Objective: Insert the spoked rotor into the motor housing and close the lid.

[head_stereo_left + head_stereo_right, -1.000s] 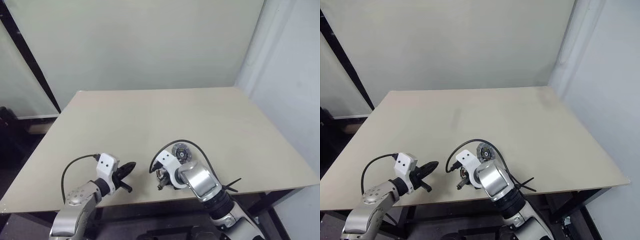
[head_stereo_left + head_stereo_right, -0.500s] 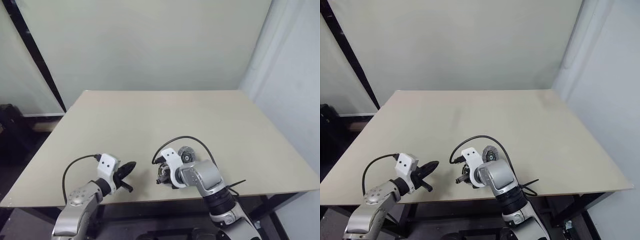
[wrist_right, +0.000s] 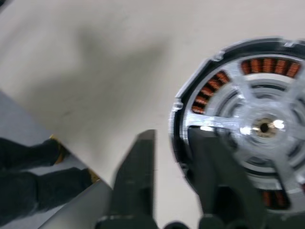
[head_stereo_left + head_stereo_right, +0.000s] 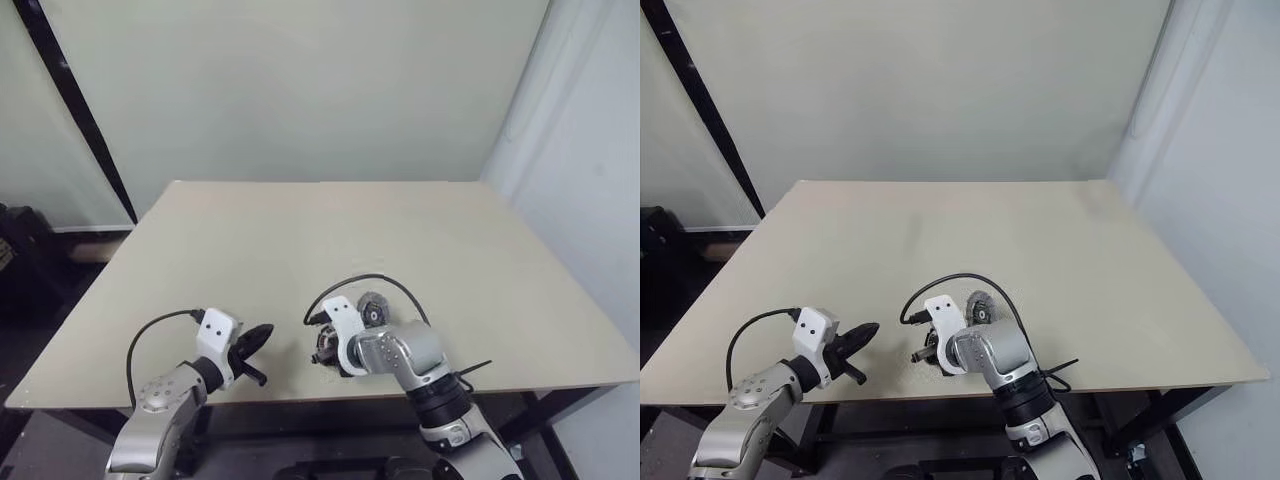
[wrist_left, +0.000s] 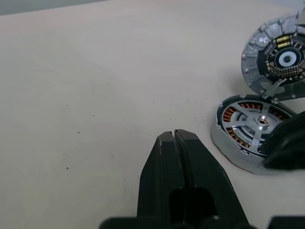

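The motor housing (image 5: 240, 143) lies on the table near the front edge, copper windings showing around its rim. The spoked rotor (image 5: 259, 123) sits inside it, silver spokes over the windings. Just behind, the lid (image 5: 281, 55) stands tilted up, its dark ribbed face showing. My right gripper (image 3: 174, 143) is open over the housing's near rim, one finger (image 3: 138, 167) outside the housing (image 3: 228, 95) and the other above the rotor (image 3: 259, 126). My left gripper (image 5: 175, 140) is shut on nothing, a short way left of the housing (image 4: 325, 347) in the head views.
The beige table (image 4: 300, 230) stretches away behind the parts. Its front edge runs close under both grippers. A black cable (image 4: 355, 283) loops over my right wrist, and dark cable ties (image 4: 468, 370) stick out by the right forearm.
My right wrist has rolled over the housing and its fingers have parted. The left arm has stayed put. The head views have shifted a little.
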`<control>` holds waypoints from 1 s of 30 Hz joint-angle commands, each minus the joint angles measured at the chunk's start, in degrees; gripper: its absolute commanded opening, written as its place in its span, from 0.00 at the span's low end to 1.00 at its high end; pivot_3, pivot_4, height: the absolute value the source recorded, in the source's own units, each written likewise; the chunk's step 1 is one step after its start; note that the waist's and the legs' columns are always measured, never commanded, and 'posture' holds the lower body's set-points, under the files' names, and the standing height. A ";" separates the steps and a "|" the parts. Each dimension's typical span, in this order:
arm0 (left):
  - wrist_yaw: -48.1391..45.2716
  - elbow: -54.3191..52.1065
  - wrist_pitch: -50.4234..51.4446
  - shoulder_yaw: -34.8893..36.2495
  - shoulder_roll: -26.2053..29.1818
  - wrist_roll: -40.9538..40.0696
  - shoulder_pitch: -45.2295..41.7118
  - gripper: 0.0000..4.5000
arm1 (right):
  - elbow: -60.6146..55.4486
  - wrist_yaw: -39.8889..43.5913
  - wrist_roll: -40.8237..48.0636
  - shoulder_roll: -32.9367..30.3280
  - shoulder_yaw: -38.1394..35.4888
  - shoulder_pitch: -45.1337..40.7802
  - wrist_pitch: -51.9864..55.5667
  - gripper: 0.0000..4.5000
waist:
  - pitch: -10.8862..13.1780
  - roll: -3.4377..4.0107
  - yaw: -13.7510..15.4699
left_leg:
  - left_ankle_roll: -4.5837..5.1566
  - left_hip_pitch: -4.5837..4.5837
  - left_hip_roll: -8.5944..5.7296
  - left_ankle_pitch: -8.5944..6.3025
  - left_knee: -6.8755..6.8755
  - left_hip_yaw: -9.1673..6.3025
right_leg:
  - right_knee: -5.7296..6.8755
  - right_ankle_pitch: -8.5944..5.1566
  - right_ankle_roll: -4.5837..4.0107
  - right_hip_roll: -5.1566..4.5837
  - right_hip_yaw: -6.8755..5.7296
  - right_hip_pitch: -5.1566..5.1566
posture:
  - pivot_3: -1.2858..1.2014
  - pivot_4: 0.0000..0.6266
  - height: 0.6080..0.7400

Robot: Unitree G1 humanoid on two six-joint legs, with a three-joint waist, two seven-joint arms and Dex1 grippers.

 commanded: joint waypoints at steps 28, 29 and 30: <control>-3.09 0.82 -1.45 -1.95 1.06 1.15 -3.07 0.00 | -8.98 13.87 -12.93 -31.71 11.16 -17.68 -33.28 1.00 | -0.04 -0.07 0.17 | 0.13 -1.03 -0.04 0.07 -0.03 0.03 | -0.42 0.24 -0.09 -0.02 -0.64 -0.82 | 0.52 0.00 1.00; -3.29 0.90 -1.46 -2.03 1.10 1.17 -3.21 0.00 | -8.35 14.34 -14.04 -33.58 11.05 -17.79 -33.82 1.00 | -0.03 -0.07 0.22 | 0.13 -1.03 -0.04 0.07 -0.04 0.02 | -0.41 0.24 -0.09 -0.01 -0.65 -0.82 | 0.52 0.00 1.00; -3.54 0.97 -1.44 -2.11 1.17 1.17 -3.41 0.00 | -7.70 15.40 -15.58 -36.04 11.69 -17.99 -34.59 1.00 | -0.02 -0.05 0.26 | 0.13 -1.04 -0.04 0.07 -0.05 0.00 | -0.42 0.24 -0.09 -0.01 -0.67 -0.82 | 0.52 0.00 1.00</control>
